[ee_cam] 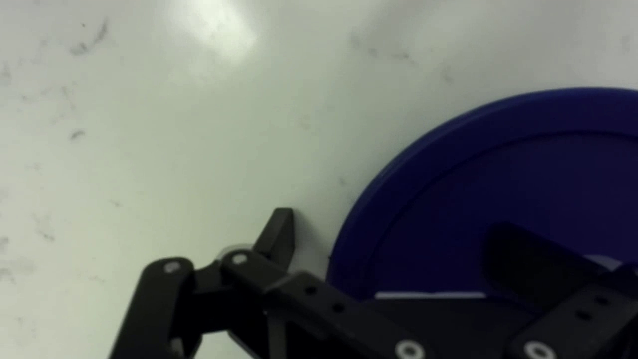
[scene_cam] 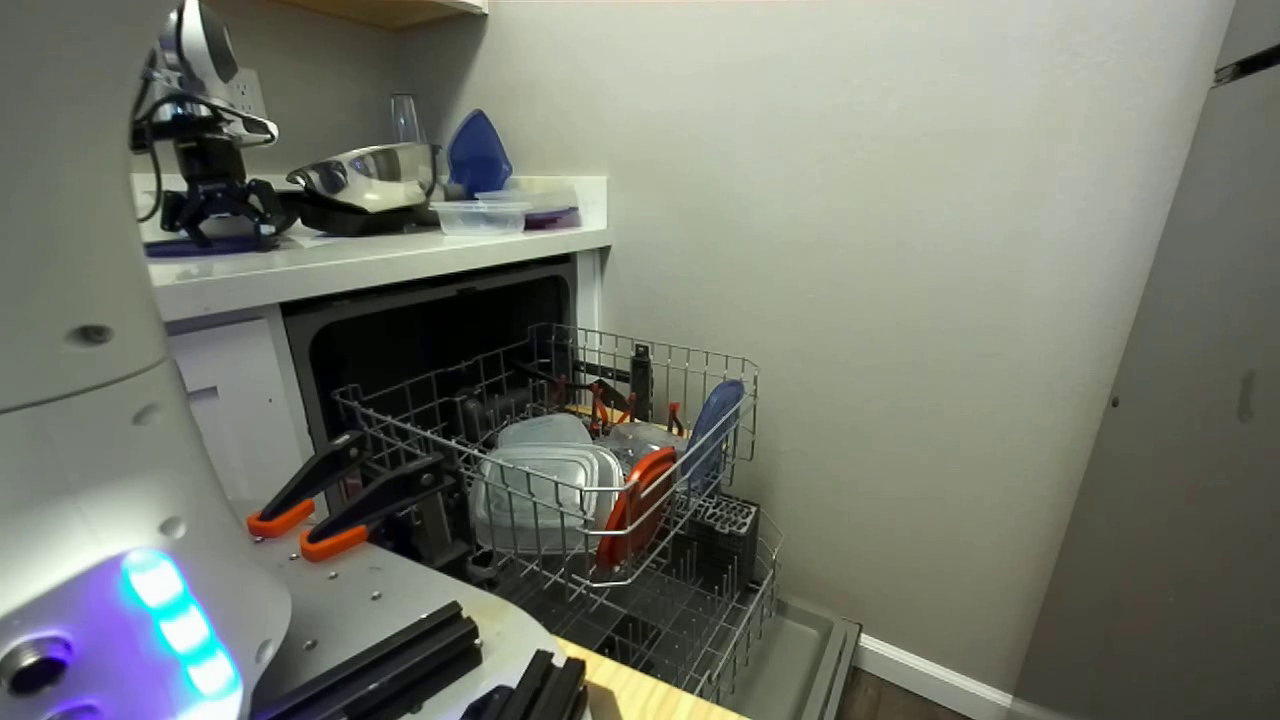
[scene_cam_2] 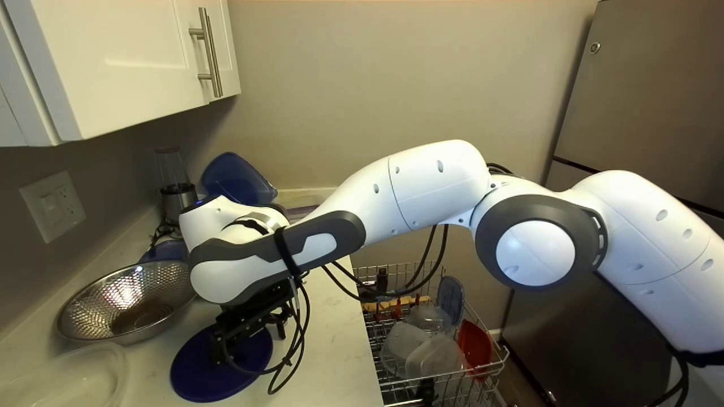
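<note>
The gripper (ee_cam: 391, 224) stands with jaws apart at the blue lid (ee_cam: 548, 174), which lies on the counter (scene_cam_2: 334, 350) at left, not yet grasped.

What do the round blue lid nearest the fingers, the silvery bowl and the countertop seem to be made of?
Round blue lid: probably plastic, smooth; solid colour, moulded-looking edge.
Silvery bowl: metal, likely stainless steel, polished; bright, mirror-like highlights.
Countertop: stone or an imitation, can't tell which, glossy; grey flecks and glare.
</note>
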You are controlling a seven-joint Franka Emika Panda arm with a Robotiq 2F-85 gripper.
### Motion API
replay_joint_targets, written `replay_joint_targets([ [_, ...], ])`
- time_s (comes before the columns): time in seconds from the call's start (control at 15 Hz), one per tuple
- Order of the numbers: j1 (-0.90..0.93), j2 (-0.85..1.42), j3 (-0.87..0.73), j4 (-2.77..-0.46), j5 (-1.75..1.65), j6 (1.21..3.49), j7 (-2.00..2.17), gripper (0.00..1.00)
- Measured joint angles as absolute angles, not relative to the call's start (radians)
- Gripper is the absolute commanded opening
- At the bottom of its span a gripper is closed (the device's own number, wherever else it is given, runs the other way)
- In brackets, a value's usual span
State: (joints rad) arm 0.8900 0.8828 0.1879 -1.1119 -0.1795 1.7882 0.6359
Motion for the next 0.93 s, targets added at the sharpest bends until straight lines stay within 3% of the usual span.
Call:
replay_joint_targets([
  [0.93,0.852,0.514,0.188,-1.69,-0.086,1.814,0.849,1.0],
])
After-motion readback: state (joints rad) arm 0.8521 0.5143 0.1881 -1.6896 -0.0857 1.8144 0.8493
